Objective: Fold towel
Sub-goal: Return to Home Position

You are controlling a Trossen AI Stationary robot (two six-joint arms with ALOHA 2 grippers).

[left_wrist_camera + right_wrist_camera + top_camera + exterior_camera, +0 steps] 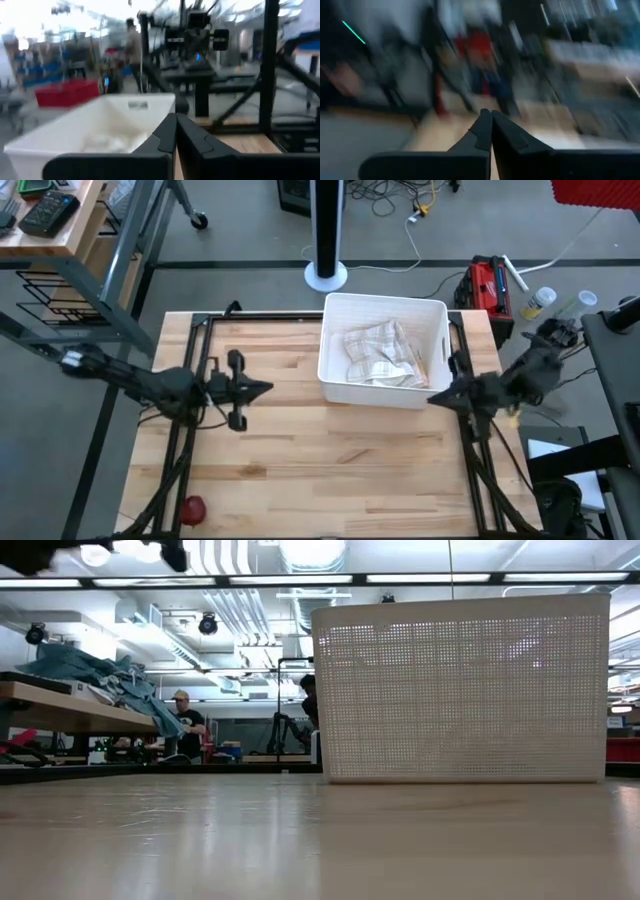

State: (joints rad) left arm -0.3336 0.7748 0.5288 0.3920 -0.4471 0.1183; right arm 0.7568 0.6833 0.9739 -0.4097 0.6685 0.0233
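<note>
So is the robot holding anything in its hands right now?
No, nothing. The left gripper and the right gripper are both shut and empty; the towels lie in the white bin.

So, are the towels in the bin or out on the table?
In. The high view shows the towels inside the white bin, none on the table; left gripper and right gripper are shut, empty, outside it.

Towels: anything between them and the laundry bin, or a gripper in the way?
Nothing visible. The towels already lie inside the white bin. The left gripper is shut over the table to the bin's left. The right gripper is shut by the bin's right corner. Neither holds anything.
</note>
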